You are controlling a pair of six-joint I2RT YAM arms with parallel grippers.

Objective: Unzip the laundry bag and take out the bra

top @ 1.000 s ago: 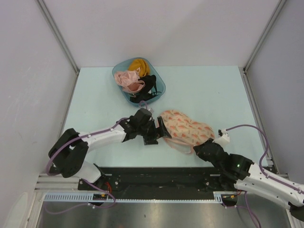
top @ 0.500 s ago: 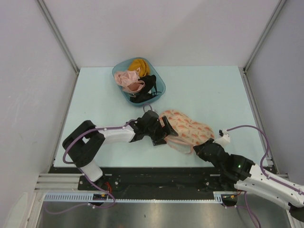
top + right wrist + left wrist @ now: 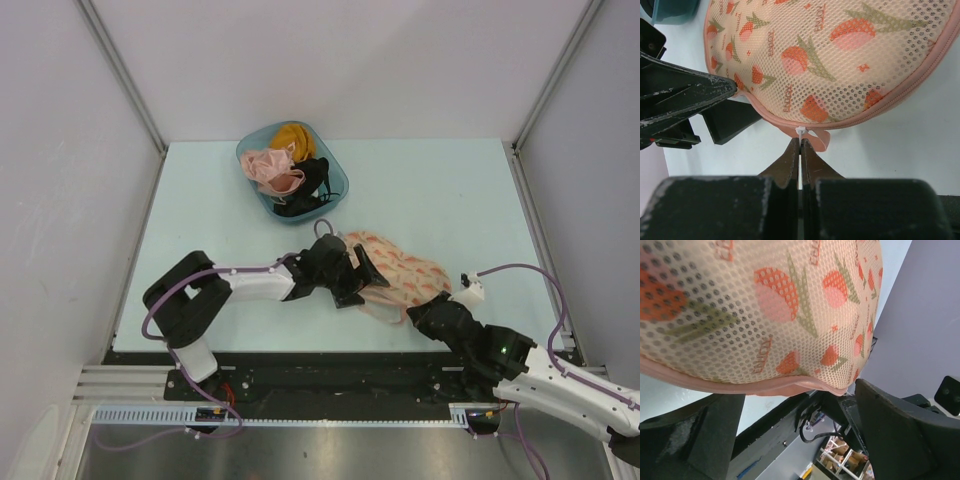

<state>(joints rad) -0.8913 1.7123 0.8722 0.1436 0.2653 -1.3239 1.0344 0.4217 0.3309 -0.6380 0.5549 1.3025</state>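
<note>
Right gripper (image 3: 800,145) is pinched closed on the white zip pull (image 3: 800,131) of the laundry bag (image 3: 410,272), which is laid near the desk's near edge, right of centre; the left gripper (image 3: 797,390) is held wide apart at its pink rim (image 3: 765,386)

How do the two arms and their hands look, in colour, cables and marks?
The left arm and right arm have white links, black joints and a purple cable each. The right arm carries a small green light. The left hand and right hand have dark wedge-shaped fingers, the left's scuffed pale.
</note>
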